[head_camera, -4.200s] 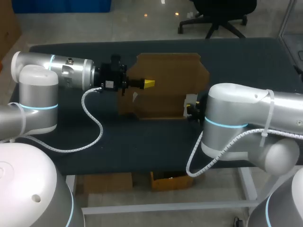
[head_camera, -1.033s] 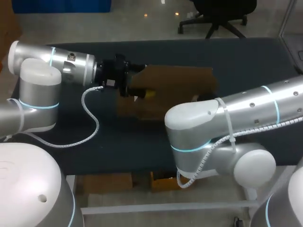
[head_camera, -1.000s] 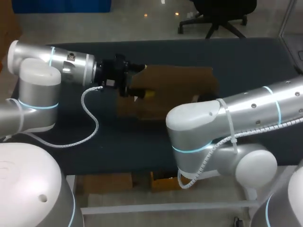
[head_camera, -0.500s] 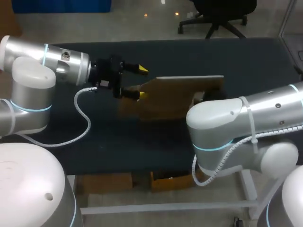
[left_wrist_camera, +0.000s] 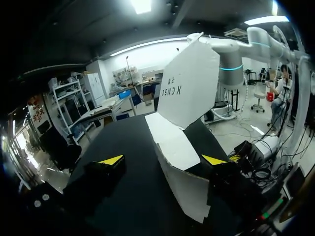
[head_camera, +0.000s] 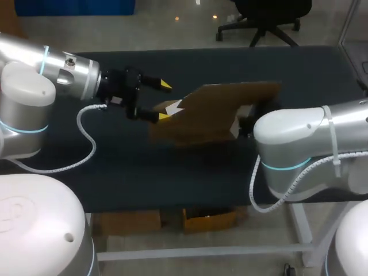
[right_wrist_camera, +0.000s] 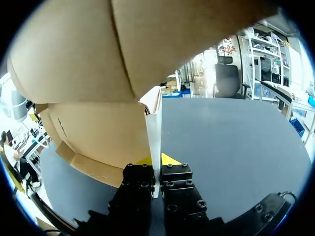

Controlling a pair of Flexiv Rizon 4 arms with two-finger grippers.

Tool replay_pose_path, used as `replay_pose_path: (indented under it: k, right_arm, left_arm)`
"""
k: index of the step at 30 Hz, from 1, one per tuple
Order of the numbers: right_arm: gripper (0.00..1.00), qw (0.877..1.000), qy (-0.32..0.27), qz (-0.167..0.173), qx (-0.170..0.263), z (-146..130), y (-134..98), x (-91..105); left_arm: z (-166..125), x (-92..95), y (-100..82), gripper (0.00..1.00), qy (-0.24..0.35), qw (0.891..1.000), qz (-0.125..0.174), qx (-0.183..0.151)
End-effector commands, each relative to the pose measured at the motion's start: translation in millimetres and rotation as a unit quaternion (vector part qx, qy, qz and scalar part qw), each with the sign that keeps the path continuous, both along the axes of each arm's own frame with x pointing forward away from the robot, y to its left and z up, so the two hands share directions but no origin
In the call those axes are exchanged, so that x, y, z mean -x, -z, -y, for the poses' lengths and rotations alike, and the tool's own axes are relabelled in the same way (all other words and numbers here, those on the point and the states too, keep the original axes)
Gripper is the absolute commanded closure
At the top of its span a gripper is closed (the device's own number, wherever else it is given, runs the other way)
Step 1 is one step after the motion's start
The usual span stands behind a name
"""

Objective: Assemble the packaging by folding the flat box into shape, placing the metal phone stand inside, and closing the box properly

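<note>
Hold right end effector [right_wrist_camera: 156, 162] pinched on the box [head_camera: 215, 112] flap, cardboard lifted and tilted over the tabletop [head_camera: 172, 167]. Steer left end effector [head_camera: 164, 102], spread wide around the white end flap [left_wrist_camera: 172, 142], squarely along the crease; avoid twisting.

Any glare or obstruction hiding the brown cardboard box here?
Head view: no glare; silver right arm hides one end of the brown cardboard box. Left wrist view: its white outer face is brightly lit. Right wrist view: the box looms over the right gripper.
</note>
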State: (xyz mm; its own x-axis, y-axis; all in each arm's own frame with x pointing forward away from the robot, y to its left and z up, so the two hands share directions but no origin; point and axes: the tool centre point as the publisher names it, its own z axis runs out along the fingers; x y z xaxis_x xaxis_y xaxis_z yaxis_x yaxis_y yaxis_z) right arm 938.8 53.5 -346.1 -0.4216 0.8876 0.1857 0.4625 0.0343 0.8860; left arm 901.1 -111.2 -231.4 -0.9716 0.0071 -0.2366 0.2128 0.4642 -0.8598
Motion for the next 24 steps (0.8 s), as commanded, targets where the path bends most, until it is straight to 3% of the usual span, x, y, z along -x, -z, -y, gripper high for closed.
replay_pose_path:
  k: [1, 12, 24]
  right_arm:
    - [1.00, 0.995, -0.082, -0.063, -0.007, 7.2, -7.8, -6.7]
    - [1.00, 0.985, -0.122, -0.119, 0.004, 12.8, -8.7, -12.4]
    - [1.00, 0.971, -0.144, -0.184, 0.051, 16.2, -10.3, -22.3]
  left_arm:
    - [-10.8, 4.7, -5.4, 0.00, 0.001, 1.000, -0.001, -0.013]
    - [-30.1, 11.9, -3.9, 0.00, -0.008, 0.999, -0.001, -0.047]
    - [-50.5, 21.7, 0.9, 0.00, -0.028, 0.996, -0.005, -0.082]
